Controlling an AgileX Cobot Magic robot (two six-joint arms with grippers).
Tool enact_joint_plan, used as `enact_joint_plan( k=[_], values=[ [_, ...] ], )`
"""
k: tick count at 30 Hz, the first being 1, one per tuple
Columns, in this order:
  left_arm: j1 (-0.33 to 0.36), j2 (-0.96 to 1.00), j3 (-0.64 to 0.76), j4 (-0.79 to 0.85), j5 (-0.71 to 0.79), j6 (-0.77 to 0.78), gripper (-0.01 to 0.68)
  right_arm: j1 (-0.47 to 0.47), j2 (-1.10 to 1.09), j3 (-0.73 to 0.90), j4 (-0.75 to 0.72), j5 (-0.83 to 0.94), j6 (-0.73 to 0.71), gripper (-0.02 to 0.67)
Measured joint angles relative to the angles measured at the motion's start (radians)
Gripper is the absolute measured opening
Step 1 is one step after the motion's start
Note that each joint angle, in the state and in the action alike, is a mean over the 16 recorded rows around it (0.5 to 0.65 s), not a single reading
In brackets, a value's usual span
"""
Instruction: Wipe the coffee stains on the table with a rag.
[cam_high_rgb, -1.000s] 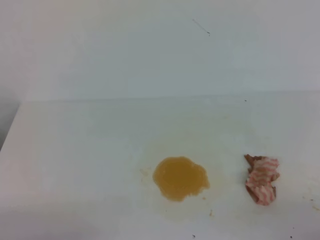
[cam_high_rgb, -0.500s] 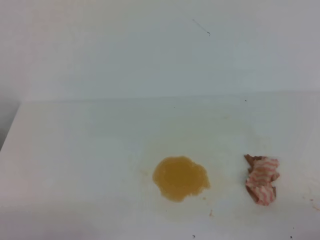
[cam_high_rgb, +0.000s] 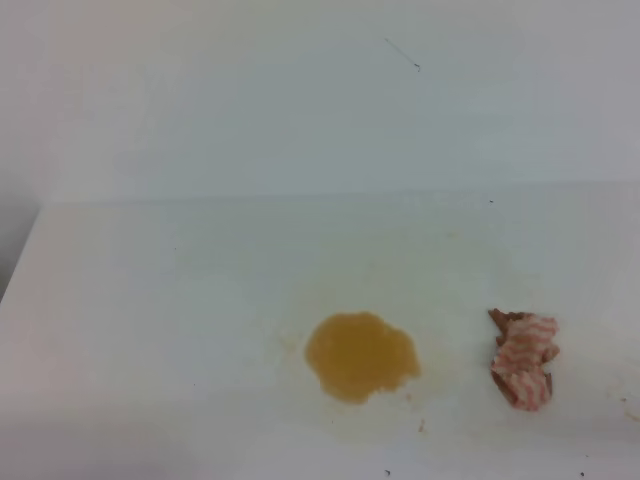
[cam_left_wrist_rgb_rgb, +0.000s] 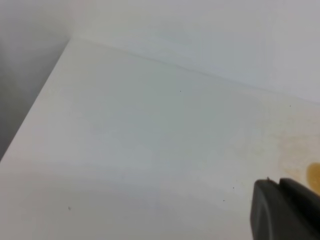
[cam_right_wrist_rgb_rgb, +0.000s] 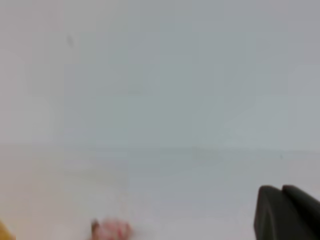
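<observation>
The coffee stains (cam_high_rgb: 360, 356) form a roundish amber blotch on the white table (cam_high_rgb: 180, 300), near its front middle. Faint yellowish smears spread around the blotch. To its right lies the rag (cam_high_rgb: 522, 360), a bunched wad with pink-red and white stripes, apart from the blotch. Neither gripper shows in the exterior high view. In the left wrist view my left gripper (cam_left_wrist_rgb_rgb: 278, 181) sits at the bottom right with dark fingers pressed together, and an edge of the stain (cam_left_wrist_rgb_rgb: 315, 177) shows beside it. My right gripper (cam_right_wrist_rgb_rgb: 281, 188) is shut and empty, with the blurred rag (cam_right_wrist_rgb_rgb: 112, 229) low and to its left.
A pale wall (cam_high_rgb: 300, 100) rises behind the table's far edge. The table's left edge (cam_high_rgb: 25, 250) drops off into a dark gap. Tiny dark specks (cam_high_rgb: 388, 472) dot the front of the tabletop.
</observation>
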Motion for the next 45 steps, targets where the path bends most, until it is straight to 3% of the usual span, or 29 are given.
enact_joint_plan(
  k=[9, 16, 24, 33, 45],
  values=[
    [0.0, 0.0, 0.0, 0.0, 0.0, 0.0, 0.0, 0.0, 0.0, -0.002, 0.04, -0.353, 0.083, -0.003],
    [0.0, 0.0, 0.0, 0.0, 0.0, 0.0, 0.0, 0.0, 0.001, -0.077, 0.042, -0.389, 0.089, -0.003],
    [0.0, 0.0, 0.0, 0.0, 0.0, 0.0, 0.0, 0.0, 0.073, -0.296, 0.045, -0.104, 0.084, -0.003],
    [0.0, 0.0, 0.0, 0.0, 0.0, 0.0, 0.0, 0.0, 0.31, -0.563, 0.111, 0.288, 0.057, -0.003],
    [0.0, 0.0, 0.0, 0.0, 0.0, 0.0, 0.0, 0.0, 0.564, -0.702, 0.306, 0.495, -0.022, -0.003]
  ],
)
